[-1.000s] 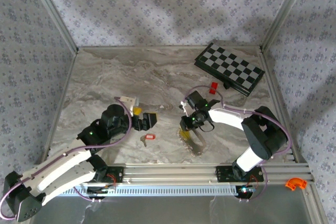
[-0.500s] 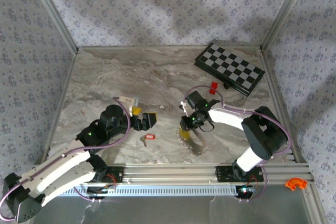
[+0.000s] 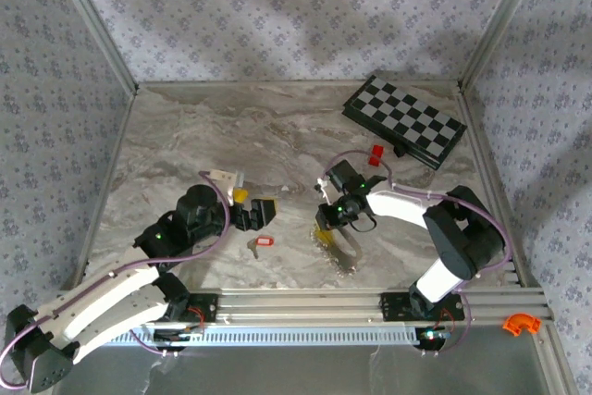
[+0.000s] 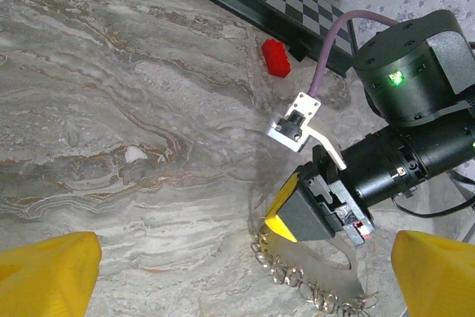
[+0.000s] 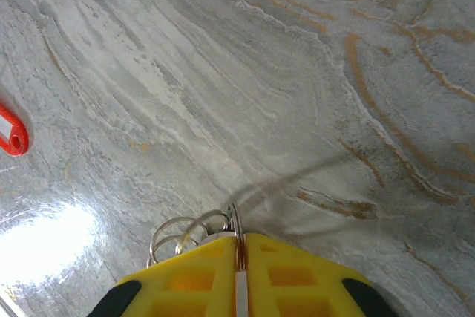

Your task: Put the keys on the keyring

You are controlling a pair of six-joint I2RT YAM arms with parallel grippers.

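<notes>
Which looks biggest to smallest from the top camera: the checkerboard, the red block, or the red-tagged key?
1. checkerboard, by far the largest
2. red-tagged key and red block: both tiny, too alike to rank

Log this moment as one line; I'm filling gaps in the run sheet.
left gripper: open, empty | right gripper: shut on keyring | red-tagged key: loose on table, not on ring

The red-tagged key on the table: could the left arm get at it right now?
Probably yes. The key lies on the bare table just beside the left gripper, whose jaws stand wide open and empty, and nothing lies between them.
</notes>
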